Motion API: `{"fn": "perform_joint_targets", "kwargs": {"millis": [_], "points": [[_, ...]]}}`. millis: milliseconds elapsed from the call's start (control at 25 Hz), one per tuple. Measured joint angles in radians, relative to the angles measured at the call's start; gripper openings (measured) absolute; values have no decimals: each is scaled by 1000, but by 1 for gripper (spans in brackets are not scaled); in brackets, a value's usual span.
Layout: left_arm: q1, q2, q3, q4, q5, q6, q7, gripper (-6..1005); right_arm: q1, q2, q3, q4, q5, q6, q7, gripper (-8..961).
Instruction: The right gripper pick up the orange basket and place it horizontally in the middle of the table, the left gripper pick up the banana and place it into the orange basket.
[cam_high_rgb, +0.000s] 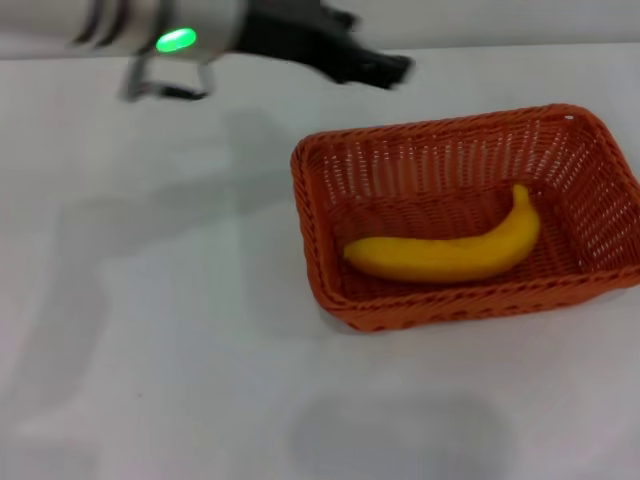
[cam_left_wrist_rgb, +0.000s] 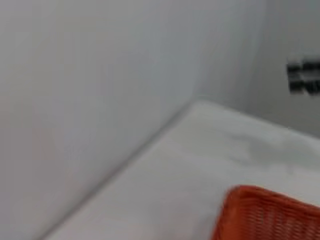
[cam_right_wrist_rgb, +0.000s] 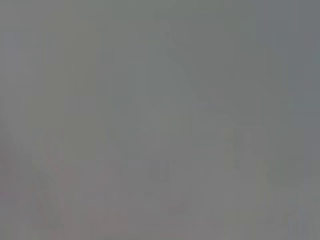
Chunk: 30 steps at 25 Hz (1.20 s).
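Note:
The orange basket (cam_high_rgb: 470, 215) lies lengthwise on the white table (cam_high_rgb: 150, 350), right of centre. Inside it rests the yellow banana (cam_high_rgb: 450, 252), curved, its stem toward the far right. My left gripper (cam_high_rgb: 395, 68), on the arm with the green ring light, hovers above the table behind the basket's far left corner, holding nothing; its finger state is unclear. A corner of the orange basket (cam_left_wrist_rgb: 270, 215) shows in the left wrist view. The right gripper shows at the right edge of the left wrist view; the right wrist view shows only grey.
Bare white tabletop spreads left of and in front of the basket. A pale wall (cam_left_wrist_rgb: 75, 100) runs behind the table's far edge.

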Motion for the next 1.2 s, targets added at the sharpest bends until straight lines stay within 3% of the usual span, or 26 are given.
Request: {"fn": "perform_joint_targets", "kwargs": {"millis": [120,240,400,560,840,1040,1200], "points": [[176,1,-54,-59,-154,77,166,880,-16,0,1,62,82,-13,-74,874],[318,-1,-115,-41,-356,125,377,880,-26,0,2,122,152,-13,-175,874],[459,-1,-186,79,-675,140,720,880,-31,2,2,245,286,-8,-379,874],[557,-1,-251,232,-933,99,1009,880,-37,2,1,409,493,38,-605,874],[639,-5,-366,509,-1249,-61,1387,880,-36,2,2,585,648,93,-797,874],[623,-2,-473,714,-1360,-161,1557,880,-29,2,3,651,678,107,-831,874],[609,-2,-519,782,-1395,-169,1626,880,-23,2,4,694,719,144,-887,874]]}}
